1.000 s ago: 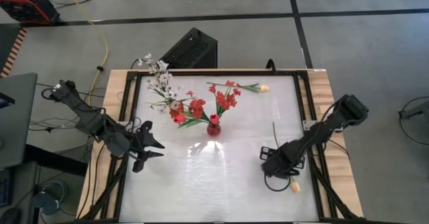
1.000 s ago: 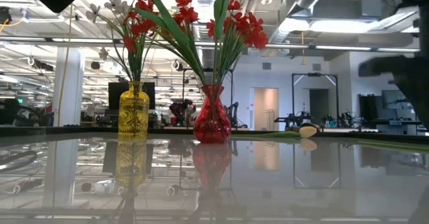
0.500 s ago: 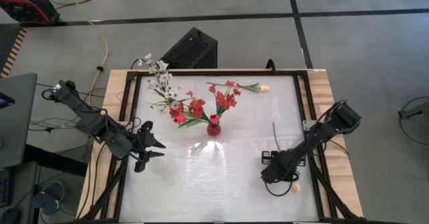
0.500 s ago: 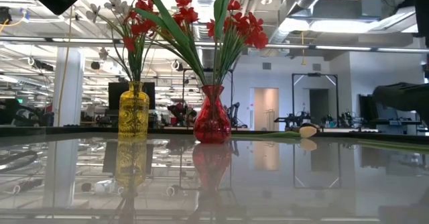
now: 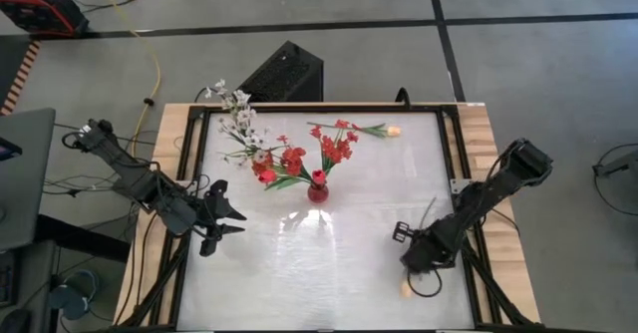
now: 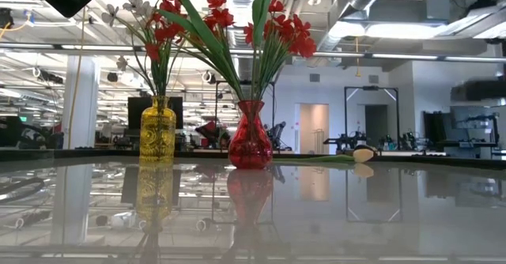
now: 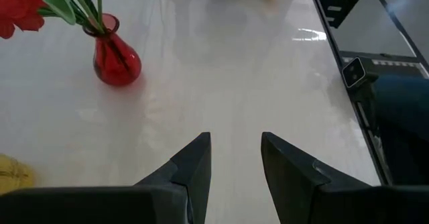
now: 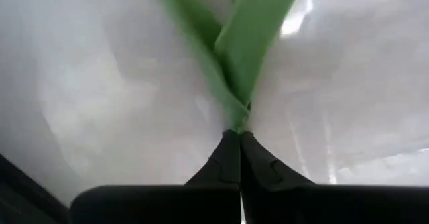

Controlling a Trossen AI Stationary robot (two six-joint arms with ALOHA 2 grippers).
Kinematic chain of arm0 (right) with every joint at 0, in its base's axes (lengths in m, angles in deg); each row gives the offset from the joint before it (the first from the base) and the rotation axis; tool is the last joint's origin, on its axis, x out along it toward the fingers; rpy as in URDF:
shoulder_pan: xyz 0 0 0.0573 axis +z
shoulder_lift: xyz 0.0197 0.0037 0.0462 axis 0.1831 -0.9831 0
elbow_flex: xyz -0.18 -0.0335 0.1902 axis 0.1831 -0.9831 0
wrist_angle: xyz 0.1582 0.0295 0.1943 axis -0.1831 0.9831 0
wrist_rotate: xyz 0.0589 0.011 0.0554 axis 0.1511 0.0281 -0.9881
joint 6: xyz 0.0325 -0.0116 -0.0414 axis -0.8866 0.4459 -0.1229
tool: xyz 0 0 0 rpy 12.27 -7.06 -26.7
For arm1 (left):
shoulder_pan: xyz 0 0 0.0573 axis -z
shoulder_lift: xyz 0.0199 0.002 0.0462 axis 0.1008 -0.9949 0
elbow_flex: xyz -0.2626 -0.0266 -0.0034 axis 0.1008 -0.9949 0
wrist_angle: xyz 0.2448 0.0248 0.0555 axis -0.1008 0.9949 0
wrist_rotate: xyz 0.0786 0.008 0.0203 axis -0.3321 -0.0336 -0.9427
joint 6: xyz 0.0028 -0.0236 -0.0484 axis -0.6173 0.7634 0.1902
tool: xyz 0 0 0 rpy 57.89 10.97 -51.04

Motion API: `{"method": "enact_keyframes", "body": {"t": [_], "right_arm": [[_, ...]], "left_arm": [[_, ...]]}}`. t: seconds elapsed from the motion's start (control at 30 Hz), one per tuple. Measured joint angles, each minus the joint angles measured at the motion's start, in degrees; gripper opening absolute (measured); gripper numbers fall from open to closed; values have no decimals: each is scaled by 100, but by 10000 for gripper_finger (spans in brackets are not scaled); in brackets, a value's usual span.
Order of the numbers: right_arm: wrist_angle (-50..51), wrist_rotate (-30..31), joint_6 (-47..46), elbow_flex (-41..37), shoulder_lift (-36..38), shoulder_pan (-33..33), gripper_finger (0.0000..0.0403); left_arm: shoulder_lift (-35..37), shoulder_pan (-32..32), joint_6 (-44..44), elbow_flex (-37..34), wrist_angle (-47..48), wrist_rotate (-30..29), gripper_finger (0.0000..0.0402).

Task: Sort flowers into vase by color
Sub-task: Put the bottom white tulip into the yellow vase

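Observation:
A peach-orange tulip lies at the near right, its bud [image 5: 407, 289] beside my right gripper [image 5: 417, 261], which is shut on its green stem [image 8: 201, 49]. A red vase [image 5: 317, 191] mid-table holds red flowers [image 6: 277, 27]. A yellow vase [image 6: 158, 136] to its left holds red clusters and a white spray. Another peach tulip [image 5: 393, 131] lies near the far edge. My left gripper [image 5: 231, 223] waits open at the left, pointing toward the red vase [image 7: 115, 62]. My right gripper pinches the peach tulip's stem between its two fingertips, where a leaf [image 8: 258, 23] branches off [image 8: 236, 120]. The fingers come almost straight down from above. Stem and leaf run on past the fingertips; whether the flower is clear of the table, I cannot tell.
The white tabletop has a dark frame and wooden side boards [image 5: 488, 144]. A black box [image 5: 284, 72] stands behind the far edge. Open tabletop lies between the red vase and the near edge [image 5: 319, 283].
My right gripper has shut on the peach tulip's stem and gone a little toward the near edge. The tulip has turned about: its bud has swung toward the table's left, and its stem end toward the right.

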Motion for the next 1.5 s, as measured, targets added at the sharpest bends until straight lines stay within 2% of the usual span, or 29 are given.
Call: {"method": "enact_keyframes", "body": {"t": [0.2,0.33,0.5,0.67,0.97,1.13,1.3,1.5], "right_arm": [[-156,319,-803,129,806,64,20],[-807,347,-1403,291,1370,-27,17],[-2534,387,-2113,298,1891,-204,17],[-4407,404,-2546,300,1953,-403,17],[-7184,415,-2568,305,1208,-687,17],[-8529,418,-2524,383,521,-862,17],[-9005,428,-2520,848,-196,-1084,17],[-9013,431,-2531,1547,-960,-1274,17]], "left_arm": [[0,-2,-6,0,-1,-1,119],[0,-2,-83,-2,-91,-2,119],[1,0,-719,-209,-1031,187,119],[-12,2,-1336,-712,-2405,502,119],[-416,102,-2083,-1539,-5156,1069,118],[-1076,228,-2412,-1582,-6147,881,118],[-2080,241,-2679,-1582,-7513,-22,119],[-3240,195,-2966,-1461,-8922,-14,119]]}}
